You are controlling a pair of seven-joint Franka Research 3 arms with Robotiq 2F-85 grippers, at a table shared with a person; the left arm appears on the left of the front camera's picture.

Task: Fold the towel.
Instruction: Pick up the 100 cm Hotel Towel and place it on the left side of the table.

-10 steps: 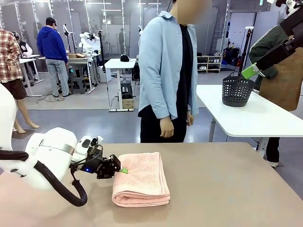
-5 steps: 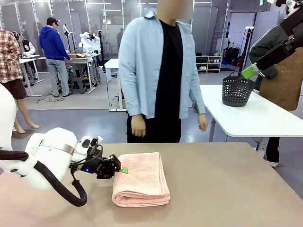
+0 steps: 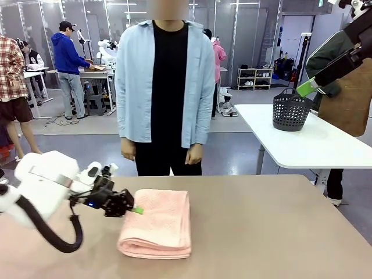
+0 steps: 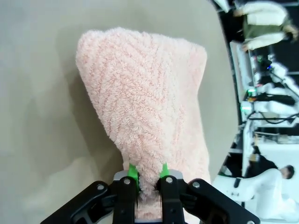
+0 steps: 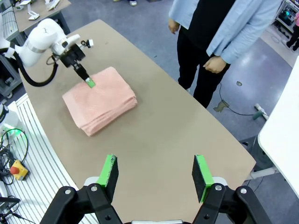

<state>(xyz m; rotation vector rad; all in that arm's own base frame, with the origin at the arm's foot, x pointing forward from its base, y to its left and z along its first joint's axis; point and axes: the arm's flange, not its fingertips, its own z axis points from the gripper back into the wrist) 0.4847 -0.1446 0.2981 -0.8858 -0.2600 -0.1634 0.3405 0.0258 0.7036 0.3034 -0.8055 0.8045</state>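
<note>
Tan tabletop (image 3: 273, 232) fills the near ground, with a person (image 3: 165, 87) standing at its far edge and a white table (image 3: 302, 142) carrying a dark basket (image 3: 290, 110) behind. On the tan table, left of centre, the folded pink towel (image 3: 157, 224) lies with its left edge pinched in the left gripper (image 3: 137, 210). The right gripper (image 5: 156, 173), spread wide, hangs high above; its arm is cut off.

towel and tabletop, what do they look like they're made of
Towel: soft terry cloth, probably cotton, salmon-pink and matte; the left wrist view shows fuzzy loops in a herringbone weave. Table: likely laminate over board, though the core is hidden; smooth, flat, plain beige, with a dull sheen and no grain.
</note>
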